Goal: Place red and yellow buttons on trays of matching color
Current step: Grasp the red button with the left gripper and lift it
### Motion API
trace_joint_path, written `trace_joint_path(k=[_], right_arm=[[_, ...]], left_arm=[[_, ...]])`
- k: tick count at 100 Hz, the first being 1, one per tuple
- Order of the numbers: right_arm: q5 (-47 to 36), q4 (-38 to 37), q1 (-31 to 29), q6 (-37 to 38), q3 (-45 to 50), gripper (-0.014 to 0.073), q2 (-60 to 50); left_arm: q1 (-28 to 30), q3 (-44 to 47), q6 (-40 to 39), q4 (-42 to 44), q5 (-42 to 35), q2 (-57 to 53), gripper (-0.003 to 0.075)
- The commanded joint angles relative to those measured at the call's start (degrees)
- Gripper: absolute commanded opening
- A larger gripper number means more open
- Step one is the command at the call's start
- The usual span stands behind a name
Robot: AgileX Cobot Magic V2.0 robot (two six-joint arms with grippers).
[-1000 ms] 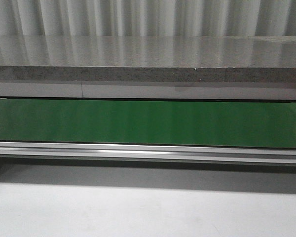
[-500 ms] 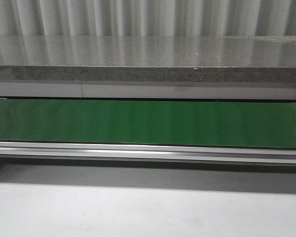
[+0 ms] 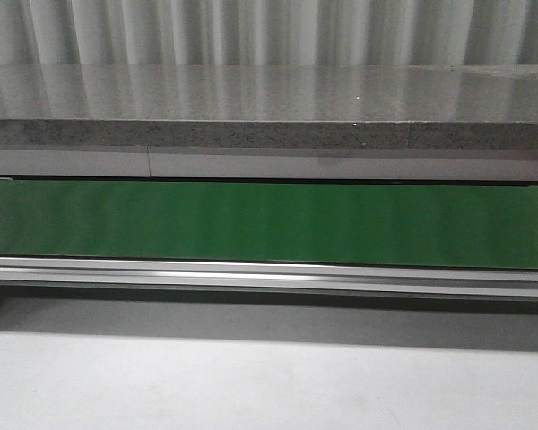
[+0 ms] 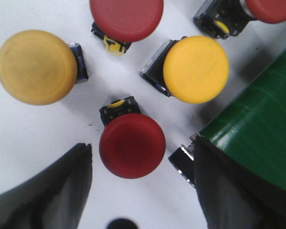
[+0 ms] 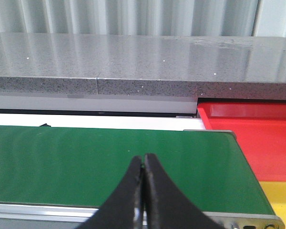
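In the left wrist view my left gripper (image 4: 142, 157) is open over a white surface, its dark fingers either side of a red button (image 4: 132, 144) with room to spare. Around it lie a yellow button (image 4: 36, 67), another yellow button (image 4: 196, 68), a second red button (image 4: 126, 18) and part of a third red one (image 4: 271, 9). In the right wrist view my right gripper (image 5: 143, 160) is shut and empty over the green belt (image 5: 86, 162). A red tray (image 5: 257, 133) and a yellow tray (image 5: 279, 198) lie past the belt's end.
The green conveyor belt (image 3: 269, 224) runs across the front view with a metal rail (image 3: 269, 273) in front and a grey stone ledge (image 3: 269, 134) behind. The belt's edge (image 4: 257, 129) lies close to my left gripper's finger. No arm shows in the front view.
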Motion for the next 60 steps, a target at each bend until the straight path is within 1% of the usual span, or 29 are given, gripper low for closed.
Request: trace_joint_path(k=[1,6,24,45,52,60], right_arm=[[-4.3,0.0,-0.4,-0.1,-1.2,-0.0065,-0.9],[-4.3,0.0,-0.4,-0.1,-1.2,-0.0065,-0.9],[-4.3,0.0,-0.4,-0.1,-1.2,-0.0065,-0.9],[-4.3,0.0,-0.4,-0.1,-1.2,-0.0065,-0.9],[-4.3,0.0,-0.4,-0.1,-1.2,-0.0065,-0.9],[-4.3,0.0,-0.4,-0.1,-1.2,-0.0065,-0.9]], left_arm=[[0.1,-1.8,-1.2,-0.7,-1.2,-1.5,0.0437],[0.1,-1.8,-2.2,-0.5,-1.2,-1.3,0.0437],[0.1,-1.8,-2.3,-0.7,0.6,2.0,0.0438],[0.1,-1.8,-2.4,-0.7,-0.7,3.7,0.0433],[0.1,-1.8,-2.4,-0.7,-1.0,3.8,0.0385],[0.1,-1.8,-2.4,-0.7,-1.2,3.8,0.0286]])
